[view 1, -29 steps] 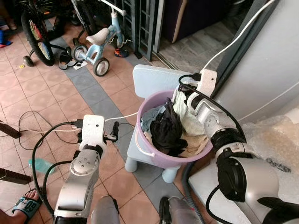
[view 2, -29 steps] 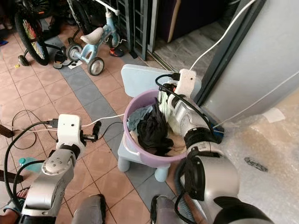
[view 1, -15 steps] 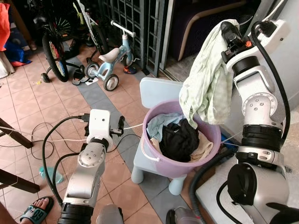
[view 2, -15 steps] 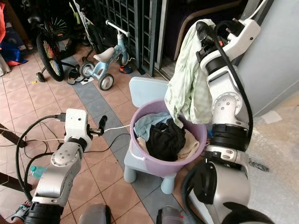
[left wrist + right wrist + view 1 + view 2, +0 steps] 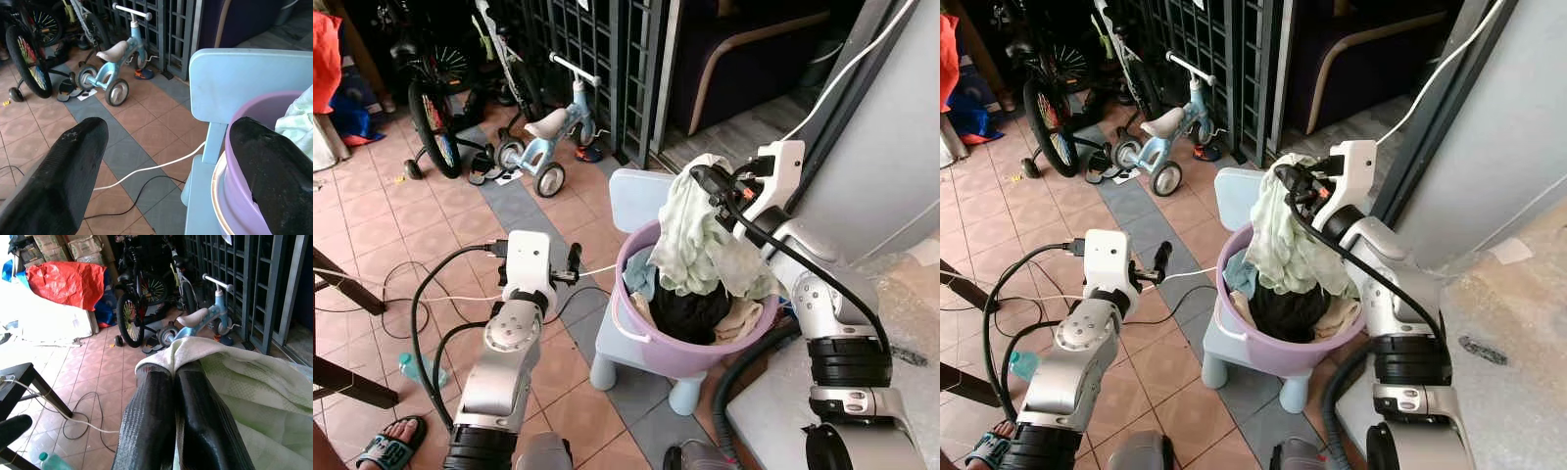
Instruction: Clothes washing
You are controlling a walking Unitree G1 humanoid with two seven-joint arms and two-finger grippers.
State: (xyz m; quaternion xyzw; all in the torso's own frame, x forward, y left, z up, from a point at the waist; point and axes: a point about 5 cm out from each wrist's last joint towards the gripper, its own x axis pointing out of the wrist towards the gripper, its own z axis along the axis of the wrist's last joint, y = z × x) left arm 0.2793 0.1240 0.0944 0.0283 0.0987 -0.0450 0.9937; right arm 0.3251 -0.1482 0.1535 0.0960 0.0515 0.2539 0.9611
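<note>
Laundry fills the purple basin [image 5: 636,338] that sits on a small pale blue chair [image 5: 631,201] before us. Our right gripper [image 5: 702,176] is pinched shut on a pale green cloth [image 5: 690,245], holding it just above the basin's far rim; the cloth is light, faintly checked and crumpled, with a white hem folded over the fingers [image 5: 161,416] in the right wrist view. It drapes down from the grip so that its lower folds rest on the pile inside the basin. Under it we see a black garment [image 5: 690,311] in the middle, a light blue piece [image 5: 644,279] at the left side and a cream towel [image 5: 739,321] toward the right rim. Our left gripper [image 5: 574,262] hovers to the left of the basin, apart from it, its fingers [image 5: 68,166] spread wide and holding nothing. A white cable [image 5: 146,169] runs across the tiled floor [image 5: 431,245] under the chair. Beyond stand a small blue tricycle [image 5: 548,132] and a bicycle [image 5: 431,117] by a dark metal gate [image 5: 607,59].
</note>
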